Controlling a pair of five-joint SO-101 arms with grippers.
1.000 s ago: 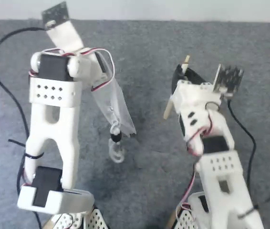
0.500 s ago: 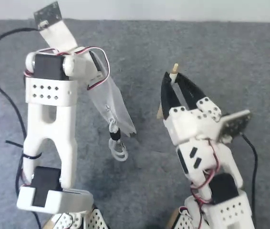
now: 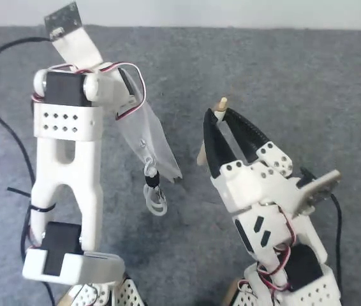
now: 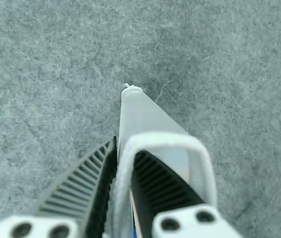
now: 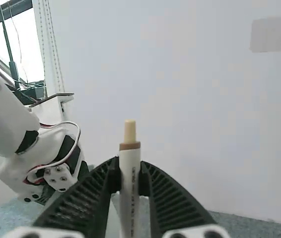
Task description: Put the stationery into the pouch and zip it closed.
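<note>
The right pincer (image 3: 221, 116) is gripping a pencil (image 3: 222, 104) with its jaws closed on the shaft, the eraser end sticking out past the tips and the other end poking out on the left side of the jaws. Over the last second this arm has been swinging left and pulling nearer, and its wrist has been rolling so that both black jaws are now facing up. As a result, the pencil is now standing much closer to the pouch (image 3: 150, 137) than it was, though a gap of grey worktop (image 3: 295, 76) is still lying between them.

The left pincer (image 4: 124, 148) is clamping the upper edge of the clear pouch and holding it off the worktop at centre-left. The pouch is hanging slantwise to the right and near, with the zip pull (image 3: 157, 201) dangling from its lower end. This arm shifted slightly a second ago and has been keeping steady since.

Judging from this, the pencil is being lined up for insertion. Nothing is going in yet, and zipping is still waiting. Whether the pouch mouth is standing open I cannot tell.

No brand, label or writing is showing readably on the pouch or pencil.
</note>
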